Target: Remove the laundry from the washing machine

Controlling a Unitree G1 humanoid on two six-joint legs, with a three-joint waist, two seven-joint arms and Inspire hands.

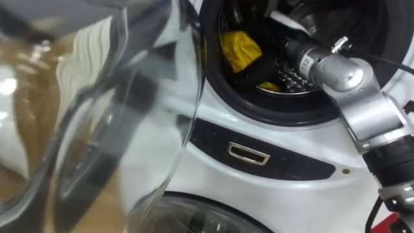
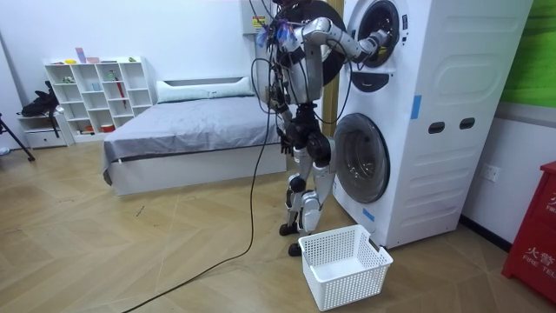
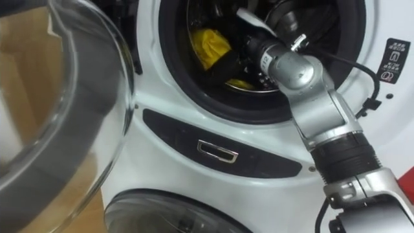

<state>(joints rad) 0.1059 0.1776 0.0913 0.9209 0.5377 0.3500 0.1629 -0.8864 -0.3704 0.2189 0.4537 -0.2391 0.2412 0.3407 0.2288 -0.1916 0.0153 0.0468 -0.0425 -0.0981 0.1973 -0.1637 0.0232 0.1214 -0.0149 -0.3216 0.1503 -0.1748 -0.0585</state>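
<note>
A yellow cloth point(image 1: 240, 48) lies inside the upper washing machine's drum point(image 1: 294, 81), at the left of the round opening, with something dark point(image 1: 257, 70) beneath it. My right arm comes in from the lower right and reaches through the opening. My right hand point(image 1: 284, 29) is deep in the drum, to the right of the yellow cloth and slightly above it. Its fingers are hidden in the dark interior. In the room view I stand upright facing the stacked machines point(image 2: 417, 113), with that arm raised into the upper drum point(image 2: 375, 42).
The upper machine's open glass door point(image 1: 97, 116) hangs close at my left. Below the opening is a dark panel with a metal latch point(image 1: 249, 153), then the lower machine's shut door point(image 1: 207, 217). A white laundry basket point(image 2: 343, 265) stands on the floor by my feet.
</note>
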